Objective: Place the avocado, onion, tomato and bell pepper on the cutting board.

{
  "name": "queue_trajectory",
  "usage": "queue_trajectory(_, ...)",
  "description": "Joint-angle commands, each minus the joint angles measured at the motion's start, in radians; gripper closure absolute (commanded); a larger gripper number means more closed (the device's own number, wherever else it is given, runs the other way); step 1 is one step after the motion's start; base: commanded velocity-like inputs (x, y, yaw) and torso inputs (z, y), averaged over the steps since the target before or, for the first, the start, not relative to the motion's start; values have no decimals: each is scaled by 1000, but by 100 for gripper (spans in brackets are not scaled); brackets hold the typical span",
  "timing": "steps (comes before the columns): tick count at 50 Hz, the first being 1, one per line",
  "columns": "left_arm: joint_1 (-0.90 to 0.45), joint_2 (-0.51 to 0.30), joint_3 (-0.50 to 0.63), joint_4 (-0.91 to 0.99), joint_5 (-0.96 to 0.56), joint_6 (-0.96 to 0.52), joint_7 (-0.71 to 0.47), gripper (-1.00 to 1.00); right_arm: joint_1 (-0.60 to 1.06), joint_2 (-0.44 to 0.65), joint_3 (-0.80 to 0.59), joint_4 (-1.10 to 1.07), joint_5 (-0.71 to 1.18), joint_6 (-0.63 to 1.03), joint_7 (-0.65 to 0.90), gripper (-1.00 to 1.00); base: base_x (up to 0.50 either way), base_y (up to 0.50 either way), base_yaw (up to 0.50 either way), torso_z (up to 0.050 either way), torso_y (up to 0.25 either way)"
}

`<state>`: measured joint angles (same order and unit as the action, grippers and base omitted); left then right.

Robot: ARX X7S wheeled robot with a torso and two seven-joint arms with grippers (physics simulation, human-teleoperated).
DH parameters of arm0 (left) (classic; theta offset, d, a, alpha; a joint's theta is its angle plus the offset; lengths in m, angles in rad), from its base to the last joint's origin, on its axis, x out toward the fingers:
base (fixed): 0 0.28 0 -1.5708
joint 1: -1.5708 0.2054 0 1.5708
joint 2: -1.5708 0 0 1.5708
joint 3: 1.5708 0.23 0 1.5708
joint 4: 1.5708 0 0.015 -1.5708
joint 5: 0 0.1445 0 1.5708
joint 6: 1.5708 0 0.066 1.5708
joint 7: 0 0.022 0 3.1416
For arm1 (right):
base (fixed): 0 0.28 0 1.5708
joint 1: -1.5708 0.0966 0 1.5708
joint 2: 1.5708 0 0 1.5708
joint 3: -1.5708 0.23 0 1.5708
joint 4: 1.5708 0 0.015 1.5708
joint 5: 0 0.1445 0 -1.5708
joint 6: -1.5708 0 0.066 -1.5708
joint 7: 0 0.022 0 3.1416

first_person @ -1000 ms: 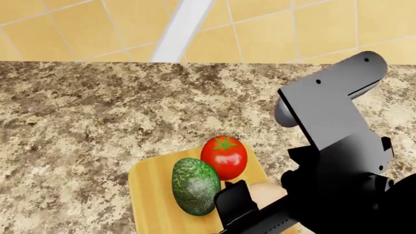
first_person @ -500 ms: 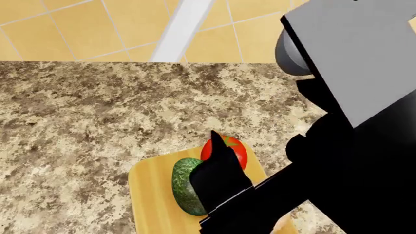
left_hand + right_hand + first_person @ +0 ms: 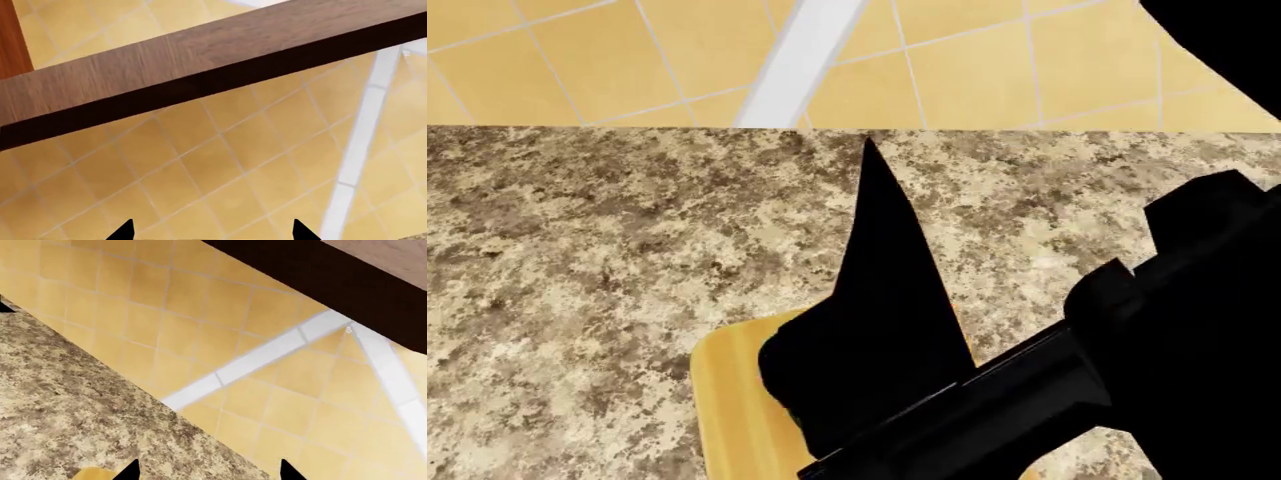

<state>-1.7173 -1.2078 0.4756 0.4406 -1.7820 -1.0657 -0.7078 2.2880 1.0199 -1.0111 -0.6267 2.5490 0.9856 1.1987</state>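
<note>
Granite surface (image 3: 587,250) carries the cutting board (image 3: 731,400) at six o'clock, produce hidden behind the right hand (image 3: 207,471), prongs apart. Left hand (image 3: 212,232): likewise apart. Lift clear before reaching again.

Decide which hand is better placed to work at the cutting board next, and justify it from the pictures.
Probably the right hand: it hangs right over the cutting board, and its wrist view shows counter. The left hand sees only wall tiles and a wooden shelf.
</note>
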Motion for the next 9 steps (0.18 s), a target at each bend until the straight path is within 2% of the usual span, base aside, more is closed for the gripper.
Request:
queue_trajectory(1,139,-68,-95,132,-98,161,-44,-100,54,-54,97,-86,37,7,171,-100,0,0,0,0,0)
queue_trajectory(9,196,-137,-186,260,-199,318,-106,-100,31,-26,218,-142,69,-62,220,-100,0,0,0,0,0)
